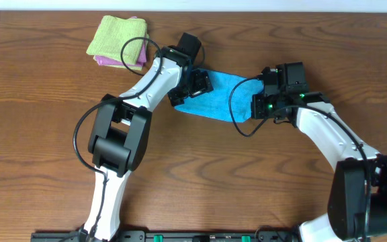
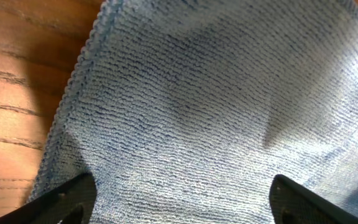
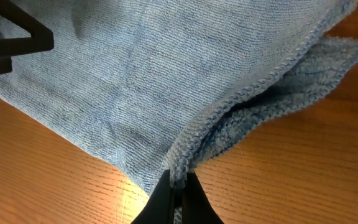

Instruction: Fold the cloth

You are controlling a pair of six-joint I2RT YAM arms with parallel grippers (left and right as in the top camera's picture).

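Observation:
The sky-blue cloth [image 1: 217, 96] lies folded in a strip on the table between both arms. My left gripper [image 1: 192, 86] is over its left end, open, with the fingers [image 2: 67, 198] spread wide just above the terry surface [image 2: 216, 112] and nothing pinched between them. My right gripper [image 1: 261, 101] is at the cloth's right end, shut on the doubled hem [image 3: 185, 149]. In the right wrist view the cloth [image 3: 135, 81] spreads away from the closed jaws, two layers showing at the stitched edge.
A lime-green folded cloth [image 1: 118, 37] sits on a pink one [image 1: 105, 61] at the back left of the wooden table [image 1: 39, 134]. A black cable [image 1: 136, 50] loops over that stack. The left gripper's finger [image 3: 11, 40] shows at the upper left of the right wrist view.

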